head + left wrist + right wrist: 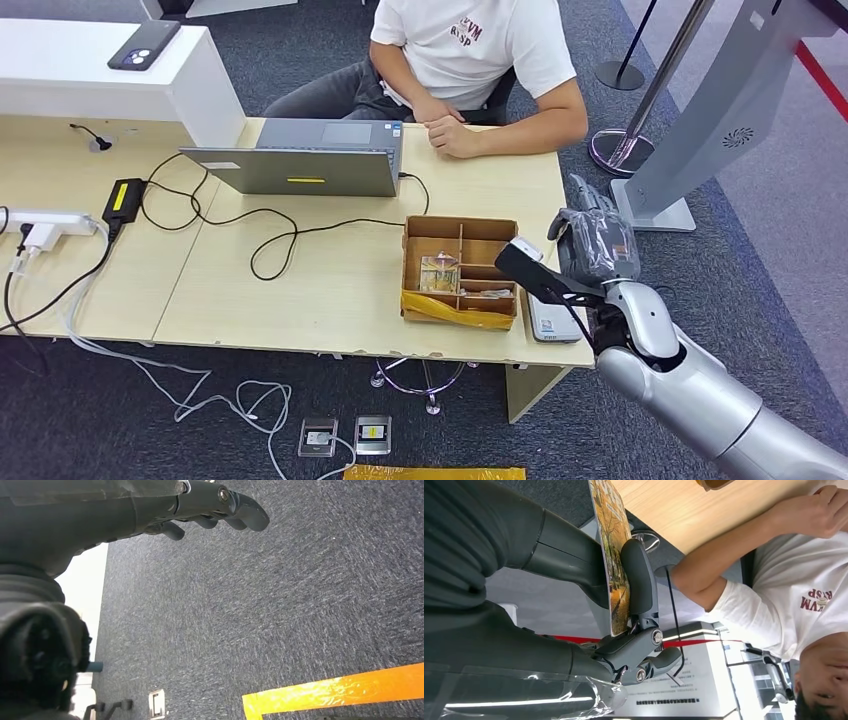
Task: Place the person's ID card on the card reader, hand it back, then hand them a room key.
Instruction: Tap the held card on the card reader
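Autumn-printed room key [613, 540] clamped between right hand [592, 243] fingers [639, 580], likely for handover | person [470, 60] beyond fingertips | left hand [150, 510] fingers loosely apart, empty

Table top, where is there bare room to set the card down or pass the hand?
Bare wood lies between the cardboard box and the person's forearms, and left of the box below the black cable. Crowded: the laptop and cables on the left, and the reader at the corner under the right hand, which holds the card.
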Action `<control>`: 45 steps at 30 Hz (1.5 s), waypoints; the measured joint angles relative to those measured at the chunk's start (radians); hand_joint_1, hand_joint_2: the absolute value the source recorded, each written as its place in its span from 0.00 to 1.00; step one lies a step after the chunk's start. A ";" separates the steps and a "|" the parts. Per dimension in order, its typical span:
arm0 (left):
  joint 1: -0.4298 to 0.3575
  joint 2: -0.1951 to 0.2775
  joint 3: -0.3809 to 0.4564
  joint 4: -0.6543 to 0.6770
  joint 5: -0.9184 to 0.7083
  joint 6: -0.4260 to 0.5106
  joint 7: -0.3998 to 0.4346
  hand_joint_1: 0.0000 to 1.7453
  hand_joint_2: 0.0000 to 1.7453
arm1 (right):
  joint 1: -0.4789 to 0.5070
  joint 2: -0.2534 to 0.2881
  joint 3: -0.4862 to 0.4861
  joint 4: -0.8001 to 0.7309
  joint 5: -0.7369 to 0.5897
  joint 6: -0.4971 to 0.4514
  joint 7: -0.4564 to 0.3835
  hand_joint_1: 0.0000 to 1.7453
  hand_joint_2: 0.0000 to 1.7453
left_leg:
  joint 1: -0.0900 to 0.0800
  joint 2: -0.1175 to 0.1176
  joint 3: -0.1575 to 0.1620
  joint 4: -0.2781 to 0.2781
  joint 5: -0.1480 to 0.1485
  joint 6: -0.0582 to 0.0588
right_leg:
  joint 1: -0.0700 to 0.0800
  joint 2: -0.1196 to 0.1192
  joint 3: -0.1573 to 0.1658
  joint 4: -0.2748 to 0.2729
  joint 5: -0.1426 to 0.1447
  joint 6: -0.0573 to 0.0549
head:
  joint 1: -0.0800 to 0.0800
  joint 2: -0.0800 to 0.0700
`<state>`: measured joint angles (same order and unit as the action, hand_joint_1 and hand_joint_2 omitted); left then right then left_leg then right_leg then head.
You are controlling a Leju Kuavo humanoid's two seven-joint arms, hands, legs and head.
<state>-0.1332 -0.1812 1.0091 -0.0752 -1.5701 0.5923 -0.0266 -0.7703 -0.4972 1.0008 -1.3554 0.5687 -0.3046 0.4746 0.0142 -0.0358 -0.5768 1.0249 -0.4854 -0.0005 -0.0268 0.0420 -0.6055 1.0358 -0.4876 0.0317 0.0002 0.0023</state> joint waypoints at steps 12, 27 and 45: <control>0.000 -0.002 0.000 0.000 0.000 0.010 0.005 0.00 0.00 | 0.112 0.000 -0.027 0.008 0.005 -0.003 0.002 1.00 1.00 | 0.000 0.000 0.000 0.000 0.000 0.000 | 0.000 0.000 0.000 0.000 0.000 0.000 | 0.000 0.000; 0.000 -0.002 0.000 0.000 0.000 0.006 0.005 0.00 0.00 | 0.222 0.000 -0.084 0.036 -0.006 -0.032 0.010 1.00 1.00 | 0.000 0.000 0.000 0.000 0.000 0.000 | 0.000 0.000 0.000 0.000 0.000 0.000 | 0.000 0.000; 0.000 -0.002 -0.002 0.000 0.000 0.004 0.005 0.00 0.00 | 0.273 0.000 -0.123 0.055 -0.014 -0.041 0.016 1.00 1.00 | 0.000 0.000 0.000 0.000 0.000 0.000 | 0.000 0.000 0.000 0.000 0.000 0.000 | 0.000 0.000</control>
<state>-0.1329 -0.1827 1.0075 -0.0752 -1.5700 0.5967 -0.0215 -0.4968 -0.4972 0.8778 -1.3002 0.5542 -0.3459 0.4904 0.0142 -0.0359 -0.5769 1.0248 -0.4855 -0.0005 -0.0268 0.0418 -0.6054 1.0356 -0.4878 0.0316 0.0002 0.0023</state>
